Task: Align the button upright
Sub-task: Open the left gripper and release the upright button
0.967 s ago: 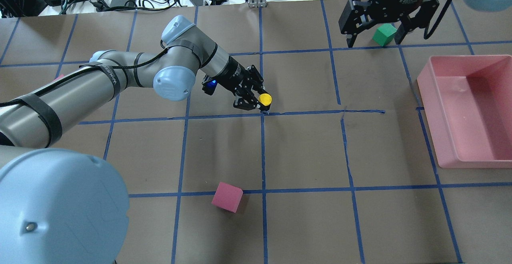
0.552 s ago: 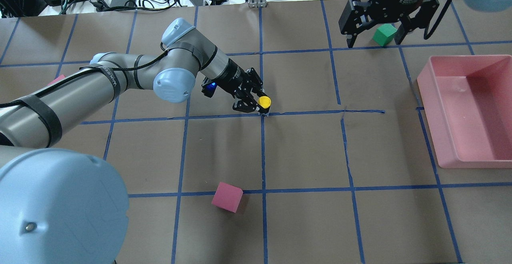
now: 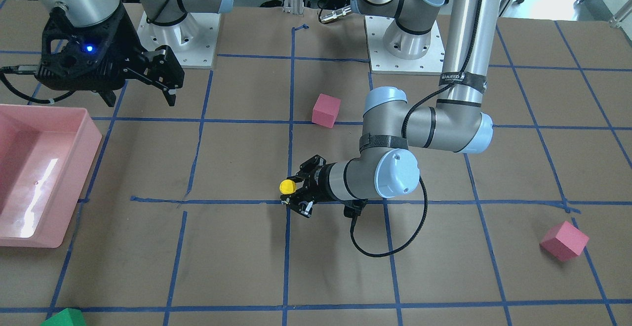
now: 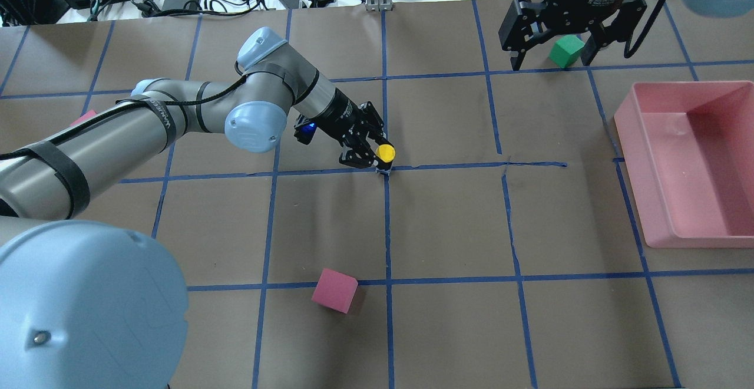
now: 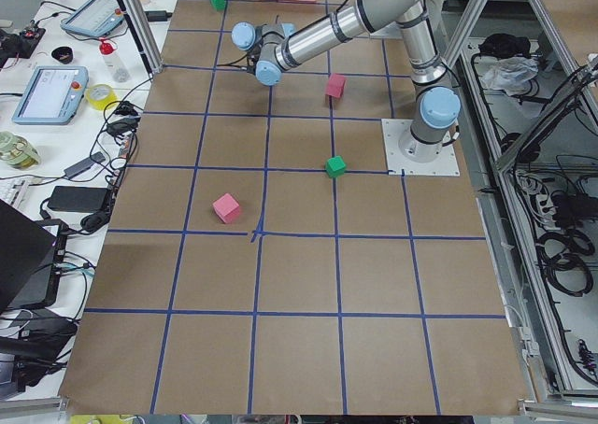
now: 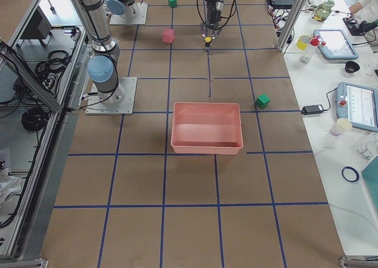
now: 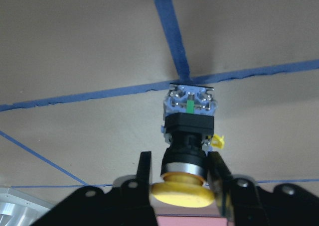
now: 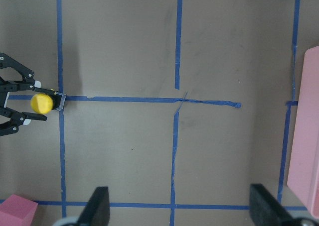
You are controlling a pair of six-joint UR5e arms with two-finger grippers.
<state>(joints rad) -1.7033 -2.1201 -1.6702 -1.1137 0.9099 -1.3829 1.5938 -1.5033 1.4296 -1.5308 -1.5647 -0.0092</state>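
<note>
The button (image 4: 386, 152) has a round yellow cap, a black body and a silvery base. My left gripper (image 4: 377, 154) is shut on it just below the cap and holds it cap-up, with the base down at a blue tape crossing. In the left wrist view the fingers (image 7: 144, 171) clamp the button (image 7: 189, 121); I cannot tell whether the base touches the paper. It also shows in the front view (image 3: 287, 186) and the right wrist view (image 8: 41, 102). My right gripper (image 4: 551, 59) hangs open and empty at the far right.
A green cube (image 4: 565, 50) lies beyond the right gripper. A pink bin (image 4: 689, 85) stands at the right edge. One pink cube (image 4: 334, 290) lies near the front and another (image 3: 564, 240) far on the robot's left. Cables and adapters lie beyond the far edge.
My left gripper has moved the button a little down and toward the tape crossing, tilting it closer to upright. The right arm has not moved.
</note>
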